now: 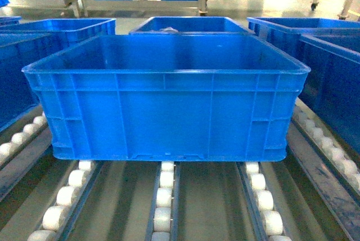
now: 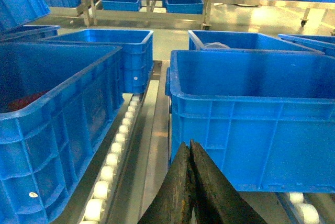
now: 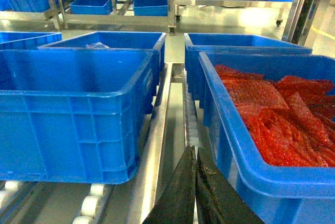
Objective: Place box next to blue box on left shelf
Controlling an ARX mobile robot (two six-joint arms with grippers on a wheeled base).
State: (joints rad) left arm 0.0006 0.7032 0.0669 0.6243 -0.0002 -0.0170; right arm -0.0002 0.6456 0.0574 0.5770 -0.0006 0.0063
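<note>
The box [image 1: 166,97] sits squarely on the roller tracks of the left shelf [image 1: 164,196], apparently empty, with neighbouring blue crates on both sides: one [image 2: 52,124] to its left and one holding red bags [image 3: 272,124] to its right. Judging from this, the placing looks essentially done; little seems left beyond backing the arms away. Neither pincer holds anything. The left pincer [image 2: 189,153] is closed, fingers pressed together, low in the gap by the box's left front corner. The right pincer [image 3: 194,161] is likewise closed, in the gap off its right corner, clear of the wall.
</note>
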